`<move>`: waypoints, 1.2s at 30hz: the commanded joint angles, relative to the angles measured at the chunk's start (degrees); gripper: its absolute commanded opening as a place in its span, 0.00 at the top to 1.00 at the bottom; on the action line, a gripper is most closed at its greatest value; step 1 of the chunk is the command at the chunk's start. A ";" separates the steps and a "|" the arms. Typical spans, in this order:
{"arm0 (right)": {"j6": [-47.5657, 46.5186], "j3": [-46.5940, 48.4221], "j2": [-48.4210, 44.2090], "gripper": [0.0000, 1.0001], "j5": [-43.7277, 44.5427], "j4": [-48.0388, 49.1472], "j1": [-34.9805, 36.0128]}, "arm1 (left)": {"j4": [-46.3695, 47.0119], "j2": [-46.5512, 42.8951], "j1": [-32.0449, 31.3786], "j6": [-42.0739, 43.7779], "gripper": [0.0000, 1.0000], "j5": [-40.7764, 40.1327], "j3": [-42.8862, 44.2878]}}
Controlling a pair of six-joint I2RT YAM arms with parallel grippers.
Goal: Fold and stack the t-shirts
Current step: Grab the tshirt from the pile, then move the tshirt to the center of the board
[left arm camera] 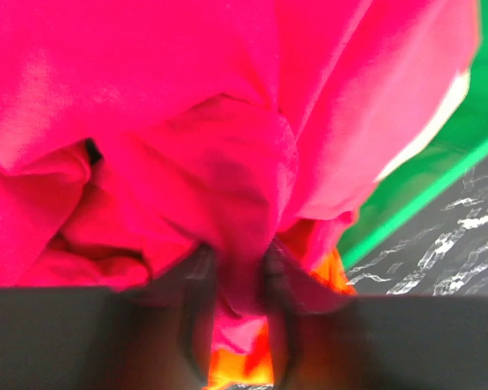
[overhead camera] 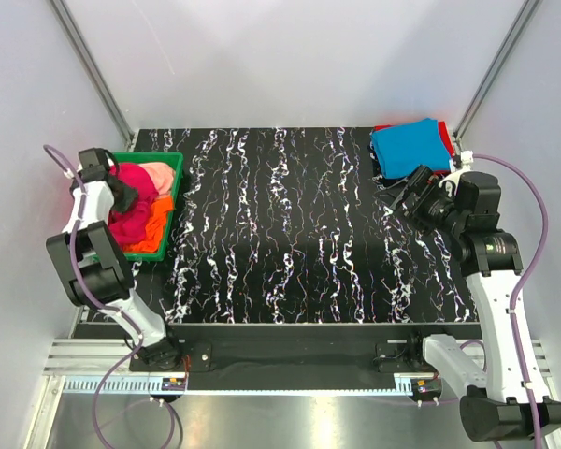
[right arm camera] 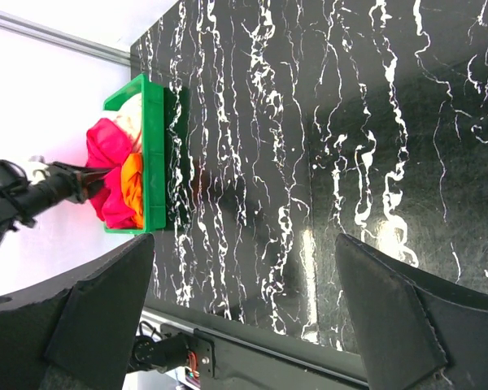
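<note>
A green bin (overhead camera: pixel 175 187) at the table's far left holds crumpled tees: a magenta-pink t-shirt (overhead camera: pixel 131 220), an orange one (overhead camera: pixel 157 221) and a peach-pink one (overhead camera: pixel 157 174). My left gripper (overhead camera: pixel 126 194) is down in the bin, shut on a fold of the magenta-pink t-shirt (left arm camera: pixel 228 179), with orange cloth (left arm camera: pixel 242 366) below it. A folded blue t-shirt (overhead camera: pixel 411 145) lies on a red one (overhead camera: pixel 446 136) at the far right. My right gripper (overhead camera: pixel 404 196) is open and empty just in front of that stack. The bin and tees also show in the right wrist view (right arm camera: pixel 118 175).
The black marbled table (overhead camera: pixel 290 224) lies between the bin and the stack. A grey wall and metal frame posts (overhead camera: pixel 93 65) bound the back. The table's near edge carries a rail (overhead camera: pixel 290 351) with the arm bases.
</note>
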 commanded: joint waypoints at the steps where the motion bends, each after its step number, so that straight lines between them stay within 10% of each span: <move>1: -1.68 2.05 -0.73 0.00 -0.28 1.67 0.55 | 1.07 -3.79 -0.31 2.64 0.83 3.76 6.59; 3: -1.68 2.39 0.06 0.00 -1.50 1.84 0.64 | 0.46 -6.51 -1.10 3.87 1.00 4.73 10.72; 12: -1.85 4.07 1.56 0.00 -0.55 1.84 0.55 | 5.71 -16.27 -7.95 -2.94 1.00 22.18 31.21; 18: 0.08 4.15 1.38 0.00 2.18 1.23 0.55 | 43.72 -25.58 -17.17 -21.14 0.99 35.49 20.78; 21: -0.01 5.03 2.43 0.00 0.78 1.23 0.55 | 48.09 -28.75 -24.99 -21.53 0.96 36.45 12.25; 28: -1.24 3.21 4.19 0.00 0.68 -0.79 0.55 | 32.56 -32.37 -31.16 -11.25 0.71 36.19 -17.41; 36: 2.09 -7.97 4.45 0.00 7.79 -1.67 0.64 | 8.38 -27.61 -35.46 10.73 0.50 27.68 -26.00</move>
